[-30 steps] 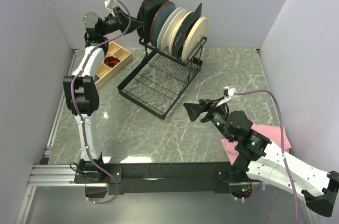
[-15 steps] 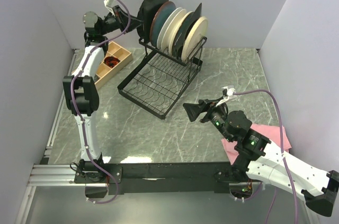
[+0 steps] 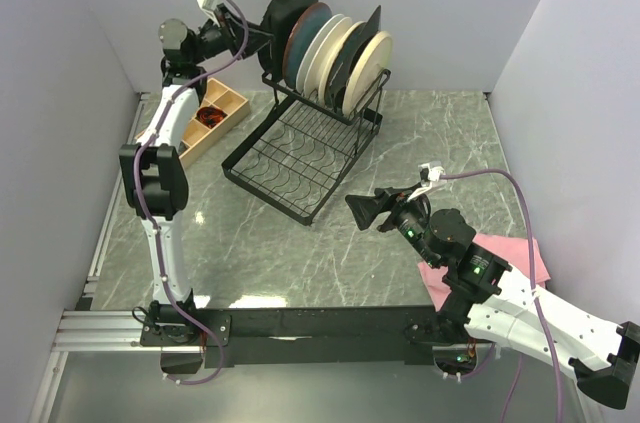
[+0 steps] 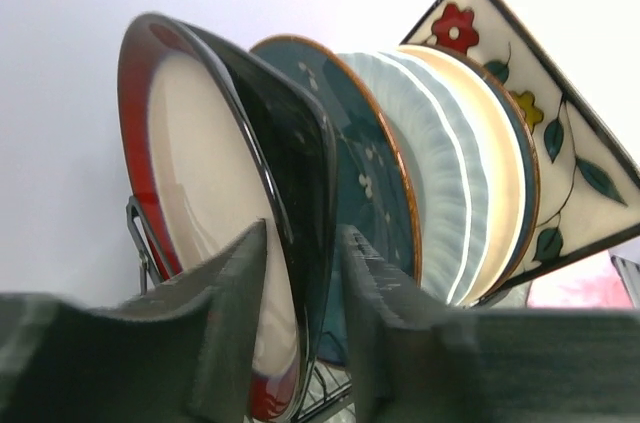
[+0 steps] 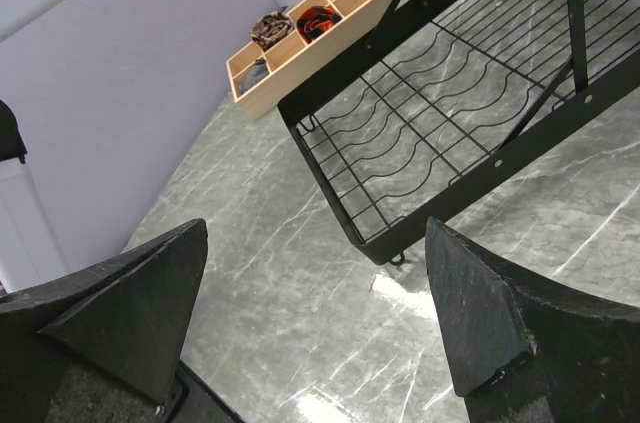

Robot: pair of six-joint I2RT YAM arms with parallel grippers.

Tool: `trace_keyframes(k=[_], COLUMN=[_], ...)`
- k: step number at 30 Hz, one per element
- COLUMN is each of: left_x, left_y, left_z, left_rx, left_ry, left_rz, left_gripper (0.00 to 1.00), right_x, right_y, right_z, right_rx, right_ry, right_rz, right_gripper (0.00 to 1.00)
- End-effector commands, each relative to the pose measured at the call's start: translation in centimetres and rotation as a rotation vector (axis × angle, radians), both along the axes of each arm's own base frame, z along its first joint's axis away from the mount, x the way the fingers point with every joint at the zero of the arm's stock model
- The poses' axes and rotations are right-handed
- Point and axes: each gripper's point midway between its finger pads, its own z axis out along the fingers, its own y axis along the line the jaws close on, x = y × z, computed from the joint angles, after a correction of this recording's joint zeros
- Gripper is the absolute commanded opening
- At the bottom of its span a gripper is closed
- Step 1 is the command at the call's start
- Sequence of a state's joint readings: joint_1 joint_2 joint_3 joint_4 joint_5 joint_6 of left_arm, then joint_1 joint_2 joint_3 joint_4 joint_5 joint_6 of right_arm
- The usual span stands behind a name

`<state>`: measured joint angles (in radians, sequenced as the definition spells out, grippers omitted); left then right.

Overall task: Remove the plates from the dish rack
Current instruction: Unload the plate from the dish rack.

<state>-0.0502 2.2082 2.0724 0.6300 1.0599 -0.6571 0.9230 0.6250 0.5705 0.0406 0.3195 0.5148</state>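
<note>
The plates (image 3: pixel 330 48) all stand on edge in the upper slots of the dish rack (image 3: pixel 300 158), none out yet, so I judge the unloading is at its very first plate. Seen from the left wrist, the row fans away from the left gripper (image 4: pixel 302 278). Nearest is the red-rimmed plate (image 4: pixel 195 173), then the black plate (image 4: pixel 305 163) right behind it. Next come the teal plate (image 4: pixel 365 183) and a white ribbed plate (image 4: pixel 445 173). Farthest to the tool's right is the cream square plate with coloured flowers (image 4: pixel 565 133).

I have the left gripper up at this end of the row because only the end plate has free space beside it. Its jaws stand partly apart, straddling the lower rims of the red-rimmed plate and the black plate. A sliver of cream shows between the left finger and the black rim, so nothing is pinched. Whether one rim or both lie in the gap I cannot tell.

The right gripper (image 5: pixel 310 293) is spread wide and empty, hovering high over the marble table (image 5: pixel 300 343). The rack's flat lower grid (image 5: pixel 430 143) lies ahead of its fingertips and the wooden compartment tray (image 5: pixel 300 28) beyond that. It sits well apart from the left arm, which I read as waiting out of the way, perhaps ready to take a plate. The pink cloth (image 3: pixel 520 253) lies behind it, under the arm.
</note>
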Motion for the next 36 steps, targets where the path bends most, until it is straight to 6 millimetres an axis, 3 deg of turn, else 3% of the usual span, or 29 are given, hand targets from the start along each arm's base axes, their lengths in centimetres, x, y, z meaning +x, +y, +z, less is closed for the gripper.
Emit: trace_keyframes(k=[1,11,18,36], left_x=[-2.5,-1.5,-0.5,1.6], left_y=[0.7,1.5,1.9,0.5], left_z=[6.8,7.2,7.1,4.6], left_rx=[-0.027,-0.002,0.0,0.022], left_ry=[-0.156,-0.164,-0.155,-0.118], left_rz=[0.033,0.127,0.169,0.155], left_gripper=[0.44,0.48,0.44,0.42], right_x=[-0.2,-0.1,-0.1,0.0], right_y=[-0.1,-0.1,-0.1,0.1], right_z=[2.9,3.0,2.9,2.8], right_rx=[0.055,0.055,0.055,0.049], right_ry=[-0.05,-0.05,-0.048,-0.046], right_rz=[0.004,0.002,0.002,0.004], right_gripper=[0.95,0.95,0.95,0.95])
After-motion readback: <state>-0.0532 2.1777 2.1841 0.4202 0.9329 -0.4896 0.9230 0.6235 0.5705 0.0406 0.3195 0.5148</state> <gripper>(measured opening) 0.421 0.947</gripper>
